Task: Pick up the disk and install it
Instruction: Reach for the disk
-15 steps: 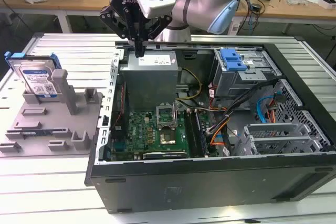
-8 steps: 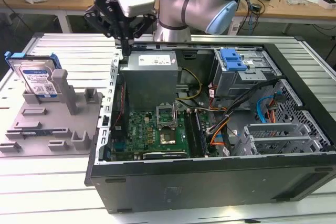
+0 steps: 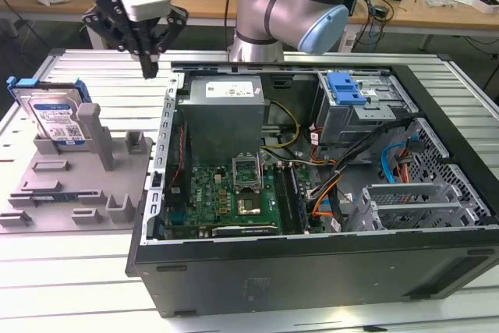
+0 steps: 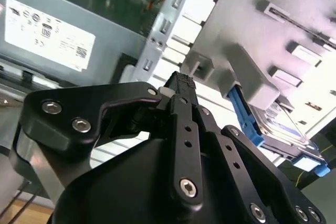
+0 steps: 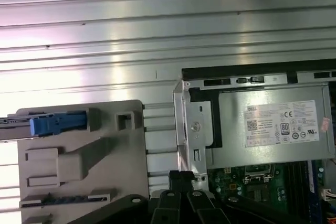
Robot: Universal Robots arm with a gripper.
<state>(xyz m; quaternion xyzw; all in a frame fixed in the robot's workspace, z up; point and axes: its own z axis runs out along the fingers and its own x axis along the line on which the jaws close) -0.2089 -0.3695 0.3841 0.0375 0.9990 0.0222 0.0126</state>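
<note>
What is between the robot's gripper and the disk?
Nothing visible. The gripper, shut and empty, hangs above the table between the grey fixture plate and the computer case. The disk stands on edge in the fixture, its top edge free; a grey post stands beside it.

an open computer case (image 3: 312,274) is lying on the desk (image 3: 62,271), a grey fixture plate (image 3: 78,193) sitting just beside it, a power supply (image 3: 222,115) and motherboard (image 3: 222,196) sitting inside.

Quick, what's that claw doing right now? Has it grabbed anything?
Gripper: closed, holding nothing. The disk stands apart from it on the grey fixture.
</note>
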